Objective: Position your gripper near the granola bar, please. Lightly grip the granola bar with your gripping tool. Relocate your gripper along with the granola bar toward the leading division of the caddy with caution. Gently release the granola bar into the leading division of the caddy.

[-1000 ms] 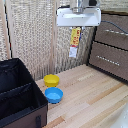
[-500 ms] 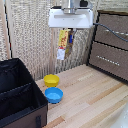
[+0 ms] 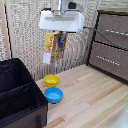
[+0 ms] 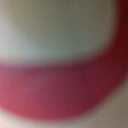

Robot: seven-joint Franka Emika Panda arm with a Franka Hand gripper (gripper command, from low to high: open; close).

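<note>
Brown dresser [image 3: 111, 44], beige ribbed curtain [image 3: 25, 35], light wooden table top [image 3: 90, 100]

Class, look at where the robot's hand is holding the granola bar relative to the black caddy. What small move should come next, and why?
Probably a careful shift toward the exterior view's left. The hand holds the granola bar hanging high above the yellow bowl and blue bowl, while the caddy sits lower and further left. The bar is not yet over any compartment, so releasing now would miss.

caddy [image 3: 20, 95] at exterior view's left, two bowls [image 3: 52, 87] beside, dresser [image 3: 111, 45] probably behind-right
</note>
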